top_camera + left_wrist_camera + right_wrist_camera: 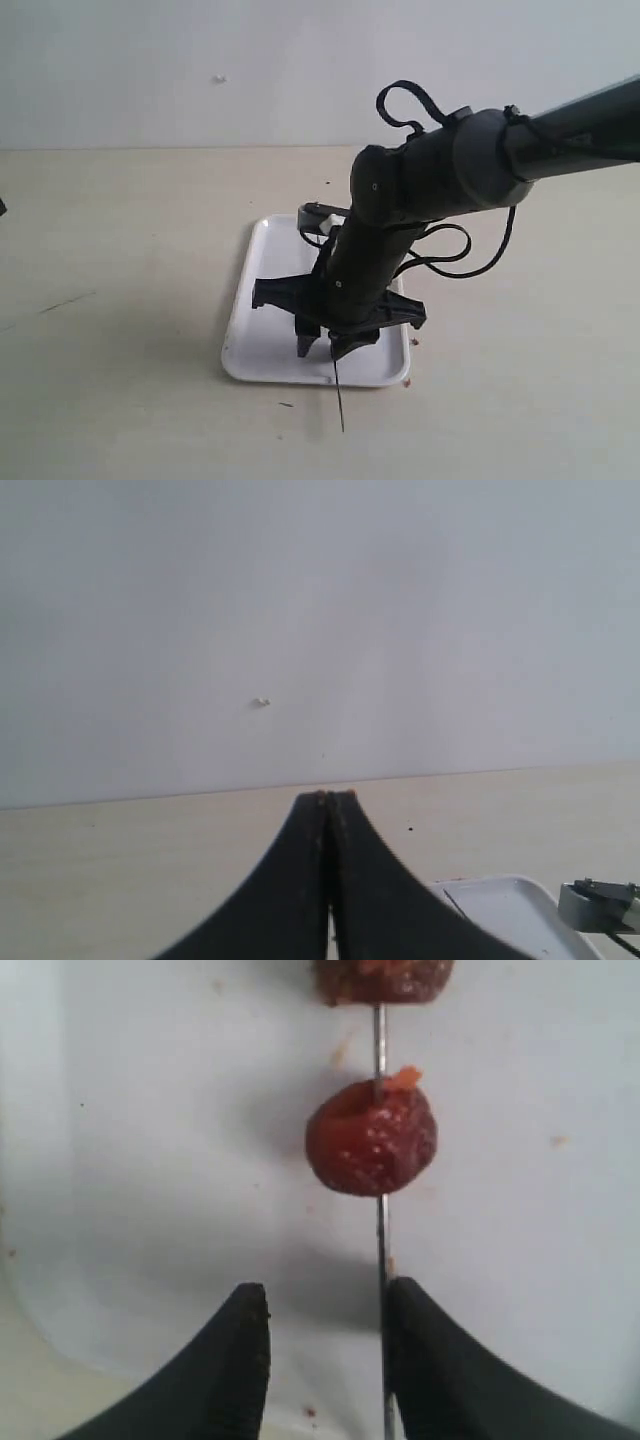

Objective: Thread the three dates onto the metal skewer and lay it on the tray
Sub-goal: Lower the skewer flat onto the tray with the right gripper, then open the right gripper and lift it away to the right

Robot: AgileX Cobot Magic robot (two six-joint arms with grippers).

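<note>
The white tray (262, 345) lies at the table's middle, and my right gripper (325, 347) hangs low over its near edge. In the right wrist view that gripper (325, 1305) is open, and the thin metal skewer (380, 1045) runs along the inner face of one finger (420, 1350) over the tray (150, 1160). One reddish-brown date (371, 1140) is threaded on the rod, and a second date (383, 980) is cut off at the frame edge. A third date is out of view. The skewer's end (338, 400) pokes past the tray's rim. My left gripper (327, 798) is shut and empty, away from the tray.
The right arm (440, 180) and its cable cross above the tray and hide the dates in the exterior view. A tray corner (500, 905) and a grey part of the right arm (595, 905) show in the left wrist view. Crumbs (408, 381) lie by the tray's corner.
</note>
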